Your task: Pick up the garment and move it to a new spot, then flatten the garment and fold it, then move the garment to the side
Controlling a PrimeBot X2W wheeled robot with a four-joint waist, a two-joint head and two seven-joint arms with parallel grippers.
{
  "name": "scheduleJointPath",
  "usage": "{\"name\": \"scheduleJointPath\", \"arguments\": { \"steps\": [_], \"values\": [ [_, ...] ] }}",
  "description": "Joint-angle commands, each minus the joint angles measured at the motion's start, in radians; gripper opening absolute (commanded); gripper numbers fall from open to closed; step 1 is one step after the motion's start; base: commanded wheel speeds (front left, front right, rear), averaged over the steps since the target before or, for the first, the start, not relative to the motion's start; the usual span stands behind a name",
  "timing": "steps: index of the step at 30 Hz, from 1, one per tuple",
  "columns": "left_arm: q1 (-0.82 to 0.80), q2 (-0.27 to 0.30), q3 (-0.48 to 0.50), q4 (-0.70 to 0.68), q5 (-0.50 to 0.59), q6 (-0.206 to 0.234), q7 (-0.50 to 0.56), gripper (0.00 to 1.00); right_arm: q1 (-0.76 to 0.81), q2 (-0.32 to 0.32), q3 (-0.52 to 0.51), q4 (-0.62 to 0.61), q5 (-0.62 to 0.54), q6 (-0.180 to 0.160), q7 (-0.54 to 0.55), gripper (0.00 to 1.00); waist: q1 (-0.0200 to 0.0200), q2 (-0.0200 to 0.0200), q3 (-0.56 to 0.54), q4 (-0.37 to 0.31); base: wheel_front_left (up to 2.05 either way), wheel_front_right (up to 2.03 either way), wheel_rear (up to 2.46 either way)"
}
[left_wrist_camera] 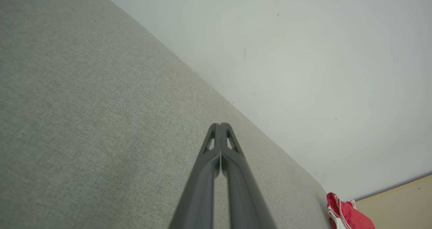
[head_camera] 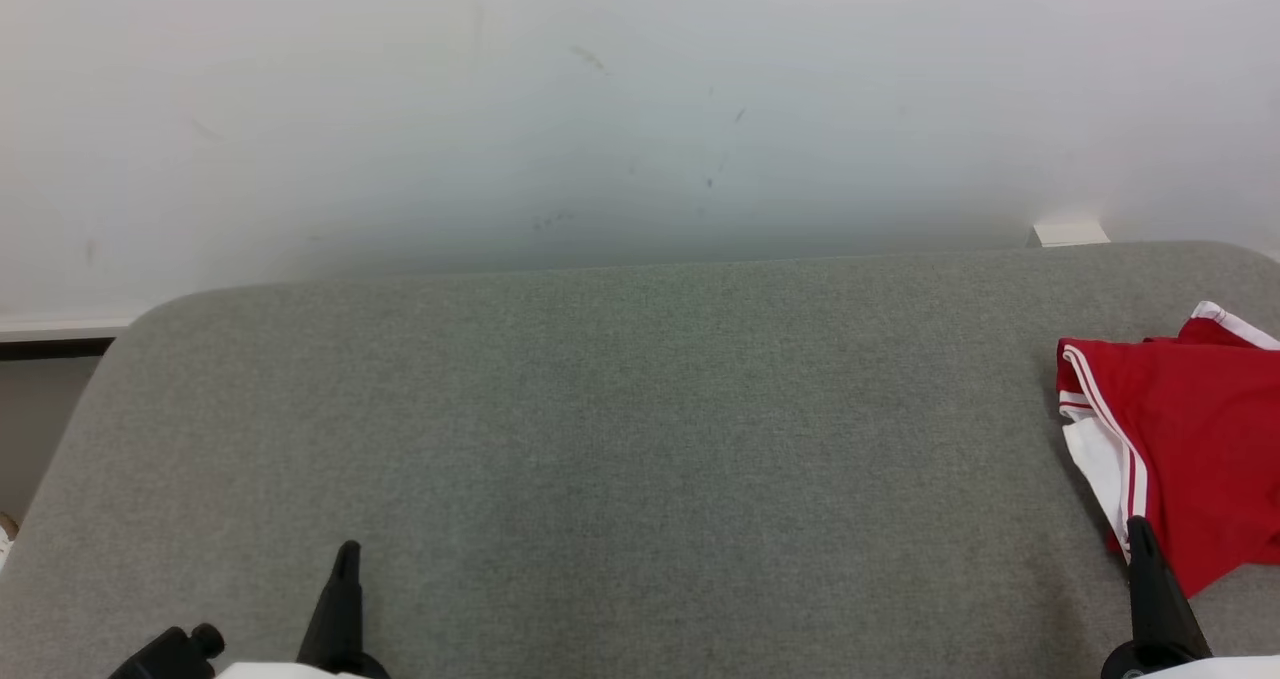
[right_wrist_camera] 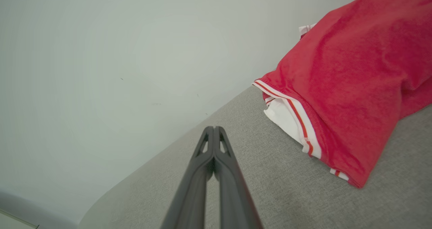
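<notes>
Head view, left gripper [head_camera: 347, 554] and right gripper [head_camera: 1138, 529] pointing forward over grey pad [head_camera: 640, 429], jaws pressed together, garment [head_camera: 1195, 439] just beside the right.

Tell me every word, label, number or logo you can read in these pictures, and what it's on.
None: no view holds any readable text.
The red garment shows only white and red stripes, no print or tag.
The grey surface and the left gripper and right gripper are unmarked.
The wall has only dark scuffs, not writing.
</notes>
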Motion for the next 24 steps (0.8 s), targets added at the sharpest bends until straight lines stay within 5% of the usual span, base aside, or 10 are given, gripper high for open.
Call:
{"name": "scheduleJointPath", "arguments": {
  "steps": [1,24],
  "values": [
    [-0.023,0.005,0.007,-0.013,-0.04,-0.001,0.007,0.0,-0.032,-0.005,-0.009,-0.008,0.033,-0.001,0.008,0.0,0.0,-0.0001,0.0,0.001,0.0,0.0,0.0],
    [-0.043,0.007,0.037,-0.012,-0.309,-0.005,0.08,0.0,-0.052,0.014,-0.043,0.006,0.276,-0.001,0.081,0.0,0.0,-0.0001,0.004,0.018,0.0,0.0,0.0]
  ]
}}
